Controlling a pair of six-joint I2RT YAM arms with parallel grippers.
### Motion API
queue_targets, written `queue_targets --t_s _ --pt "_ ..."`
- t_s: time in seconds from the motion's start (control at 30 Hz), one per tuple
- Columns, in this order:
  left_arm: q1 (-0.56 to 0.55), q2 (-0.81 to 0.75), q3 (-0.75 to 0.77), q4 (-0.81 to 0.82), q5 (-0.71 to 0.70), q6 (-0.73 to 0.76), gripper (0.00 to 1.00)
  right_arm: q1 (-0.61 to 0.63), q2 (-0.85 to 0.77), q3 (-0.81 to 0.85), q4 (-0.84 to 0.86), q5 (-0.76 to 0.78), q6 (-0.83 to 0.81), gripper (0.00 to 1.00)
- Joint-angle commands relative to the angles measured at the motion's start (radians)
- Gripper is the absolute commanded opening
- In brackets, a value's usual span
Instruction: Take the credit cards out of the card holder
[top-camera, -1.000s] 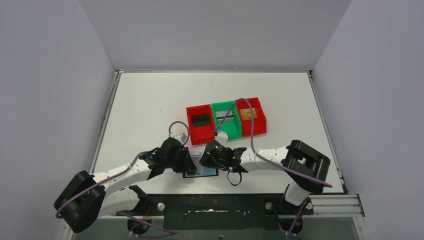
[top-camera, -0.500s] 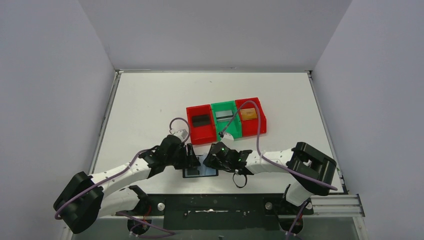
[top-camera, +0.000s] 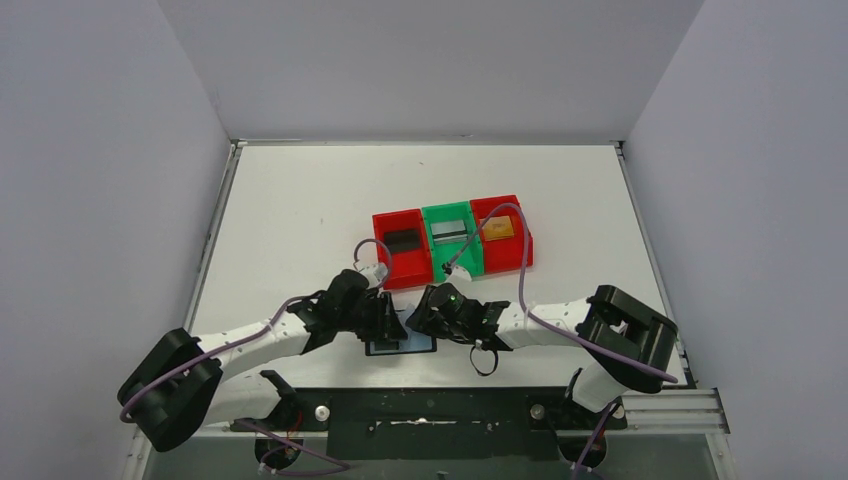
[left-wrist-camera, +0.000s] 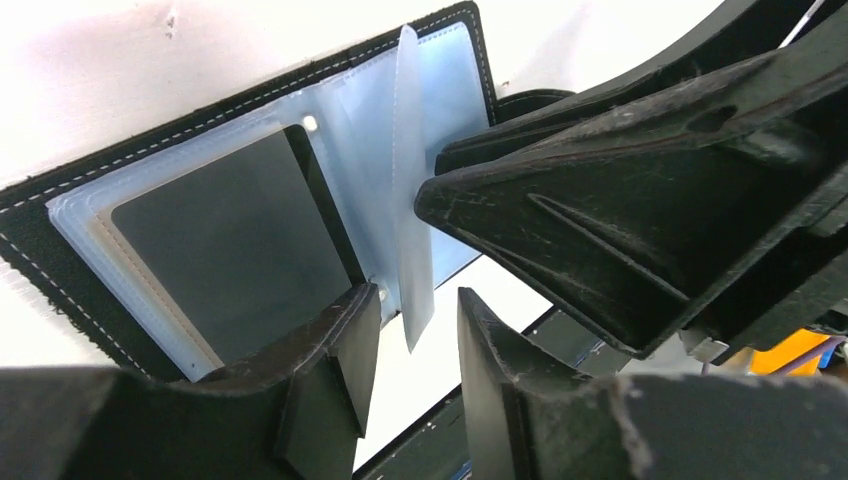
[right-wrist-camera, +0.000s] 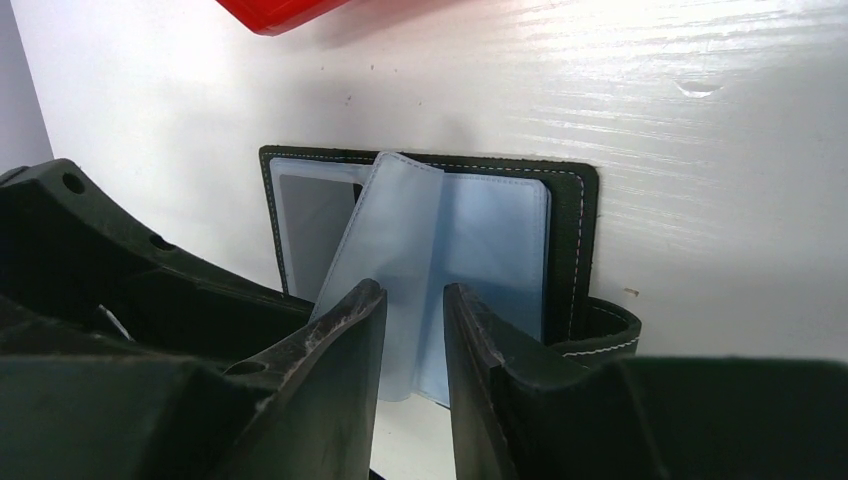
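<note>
The card holder (top-camera: 400, 343) lies open on the table near the front edge, between both grippers. One dark card (left-wrist-camera: 230, 240) sits in its left pocket, also seen as the dark card (right-wrist-camera: 310, 225) in the right wrist view. A clear sleeve (left-wrist-camera: 412, 200) stands up from the spine. Its lower corner hangs in the gap of my left gripper (left-wrist-camera: 418, 300), whose jaws are apart and not pinching it. My right gripper (right-wrist-camera: 412, 290) hovers open over the tilted sleeve (right-wrist-camera: 385, 250). A black card (top-camera: 402, 240), a silver-grey card (top-camera: 450, 230) and a gold card (top-camera: 499, 228) lie in the bins.
A row of three joined bins stands behind the holder: the left red bin (top-camera: 385, 262), the green bin (top-camera: 462, 262) and the right red bin (top-camera: 518, 252). Purple cables loop over the bins. The table's front rail is just below the holder.
My left gripper has slid slightly right, over the holder's left half, and its jaws have spread. The right gripper has shifted slightly and opened a little. The right arm's cable has moved slightly right over the bins.
</note>
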Motion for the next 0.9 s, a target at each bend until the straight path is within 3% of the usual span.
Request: queue_targets --t_s 0.0,0.37,0.6,0.73,0.87 --pt "-0.009 0.015 0.044 0.067 0.027 0.021 0.3 -0.005 -0.051 0.004 0.028 0.024 0.008 0.3" --pt "-0.057 0.12 0.113 0.128 0.032 0.016 0.27 0.014 -0.239 -0.01 -0.174 0.247 0.042 0.42" --pt "-0.111 0.202 0.165 0.154 0.03 0.015 0.5 0.025 -0.354 -0.077 -0.221 0.338 0.108 0.48" --pt "-0.129 0.218 0.18 0.131 0.009 0.017 0.52 0.024 -0.379 -0.088 -0.21 0.33 0.103 0.53" --pt "-0.129 0.133 0.168 0.078 -0.094 0.003 0.52 0.025 -0.373 -0.081 -0.203 0.304 0.101 0.54"
